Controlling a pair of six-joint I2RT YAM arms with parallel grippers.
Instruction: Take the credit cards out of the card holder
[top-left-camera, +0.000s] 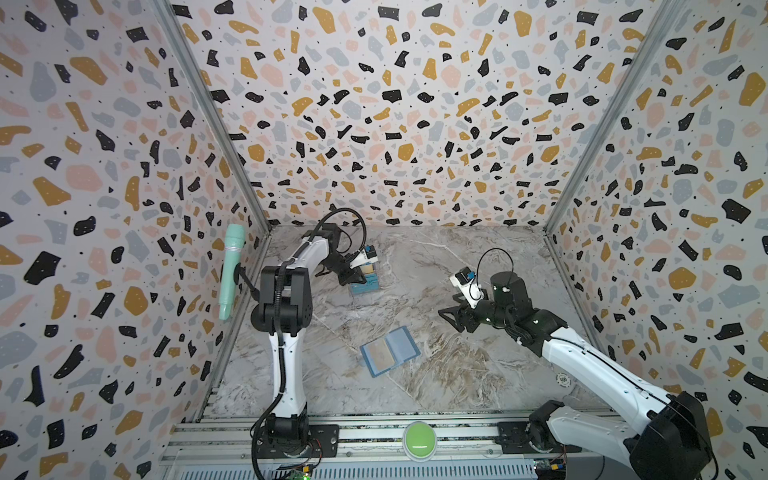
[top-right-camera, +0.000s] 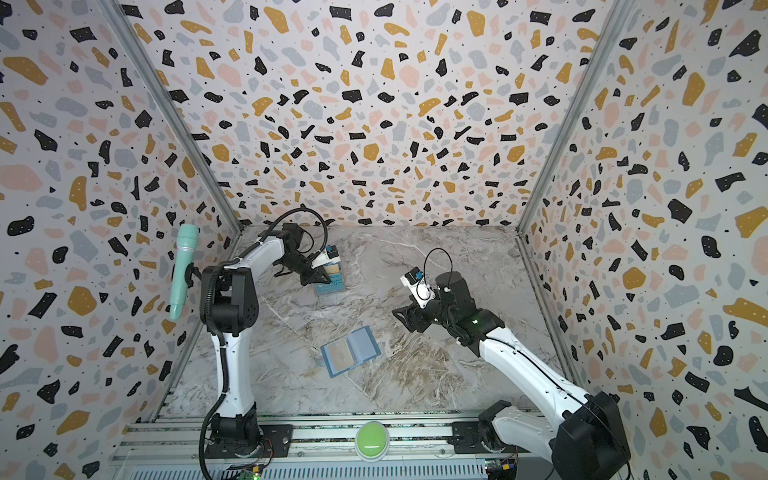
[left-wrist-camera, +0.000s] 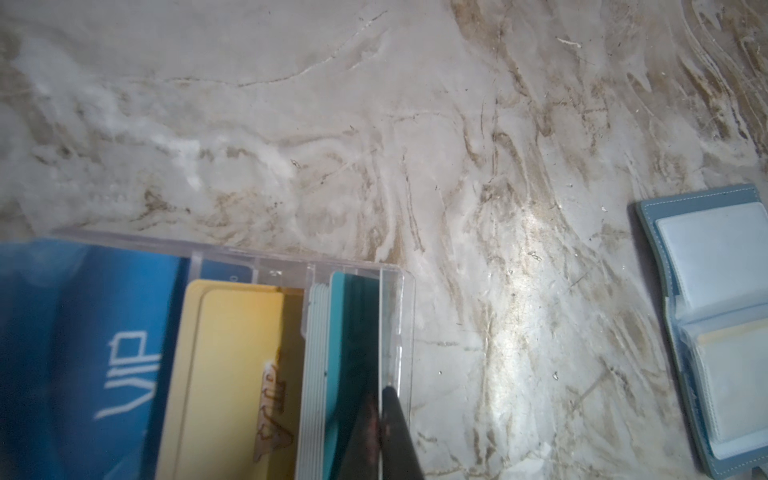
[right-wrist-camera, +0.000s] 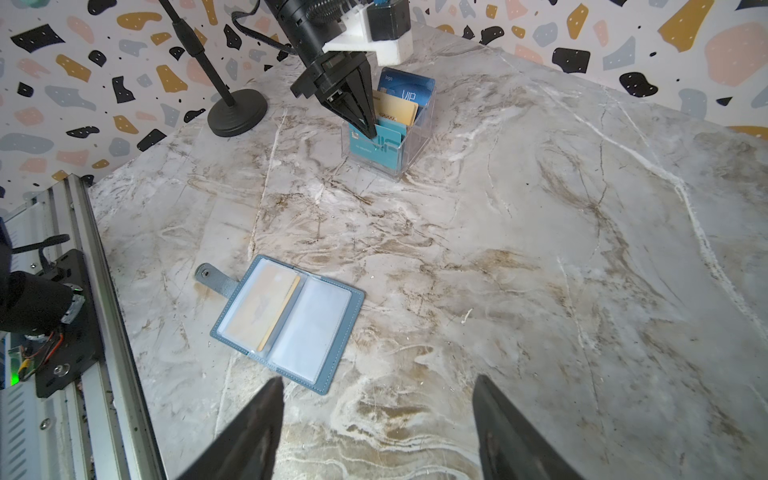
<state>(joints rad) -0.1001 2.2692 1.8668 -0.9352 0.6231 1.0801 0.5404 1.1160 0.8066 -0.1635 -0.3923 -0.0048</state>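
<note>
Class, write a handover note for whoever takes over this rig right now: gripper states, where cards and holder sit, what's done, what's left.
Left gripper: shut, tips at a teal plastic card in the clear tiered rack, front slot.
Right gripper: open, hovering near the slate-blue bifold card holder.
Done: holder lies open flat; rack also holds a blue card and a golden-yellow card.
Left: second golden-yellow card sits in a holder pocket.

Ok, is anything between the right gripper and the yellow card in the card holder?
Nothing stands on the marble table between the open right gripper and the open card holder. The golden-yellow card itself lies inside a translucent pocket, which covers its face.
</note>
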